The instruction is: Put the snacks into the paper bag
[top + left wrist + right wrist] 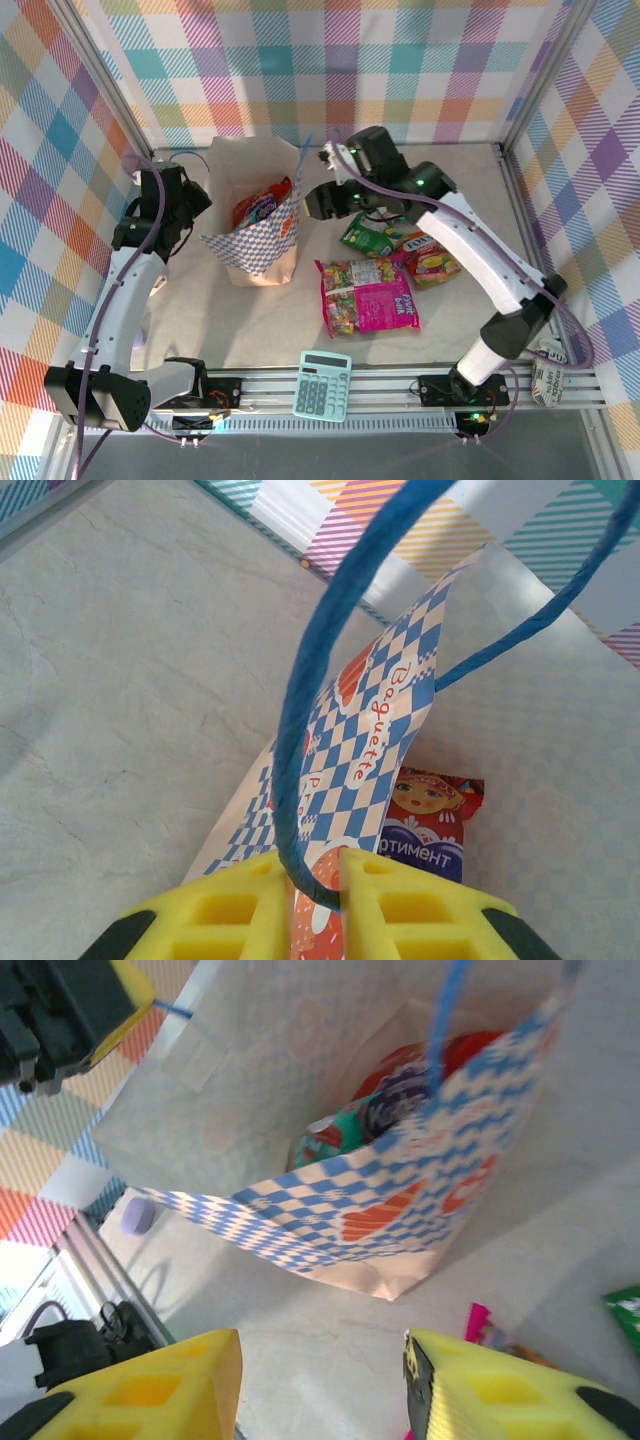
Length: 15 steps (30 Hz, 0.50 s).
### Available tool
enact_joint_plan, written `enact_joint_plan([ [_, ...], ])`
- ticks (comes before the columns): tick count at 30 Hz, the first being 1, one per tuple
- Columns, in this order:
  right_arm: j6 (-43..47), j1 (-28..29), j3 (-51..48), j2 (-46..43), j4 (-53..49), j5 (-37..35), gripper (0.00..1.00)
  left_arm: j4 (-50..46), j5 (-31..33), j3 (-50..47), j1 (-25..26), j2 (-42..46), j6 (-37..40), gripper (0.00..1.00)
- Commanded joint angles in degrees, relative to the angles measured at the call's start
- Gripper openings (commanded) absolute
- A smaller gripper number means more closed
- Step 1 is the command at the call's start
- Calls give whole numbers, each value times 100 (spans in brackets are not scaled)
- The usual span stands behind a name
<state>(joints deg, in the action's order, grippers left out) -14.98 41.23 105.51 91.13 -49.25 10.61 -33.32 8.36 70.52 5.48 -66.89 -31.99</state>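
The paper bag (262, 255) stands at the back left with its mouth open; red and purple snacks (260, 207) lie inside. My left gripper (196, 206) is at the bag's left rim, slightly open around a blue cord handle (300, 730), above the checker band (375, 745) and a red-purple packet (432, 820). My right gripper (325, 200) hangs open and empty just right of the bag; its wrist view looks over the bag (390, 1210) at red (455, 1055) and teal (345, 1130) packets inside. On the table lie a green packet (364, 237), an orange one (432, 258) and a big magenta one (368, 296).
A pale teal calculator (323, 385) rests on the front rail. Checkered walls and metal frame posts close the table in on three sides. Bare tabletop lies in front of the bag and between the bag and the magenta packet.
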Motion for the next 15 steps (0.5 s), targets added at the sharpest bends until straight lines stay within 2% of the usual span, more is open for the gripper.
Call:
enact_joint_plan([
  [1, -280, -301, -378, -475, 393, -138, 50, -235, -124, 33, -45, 123, -27, 20],
  [15, -888, -1408, -1897, -1811, 651, -86, 67, -560, 3, 163, -46, 124, 79, 24],
])
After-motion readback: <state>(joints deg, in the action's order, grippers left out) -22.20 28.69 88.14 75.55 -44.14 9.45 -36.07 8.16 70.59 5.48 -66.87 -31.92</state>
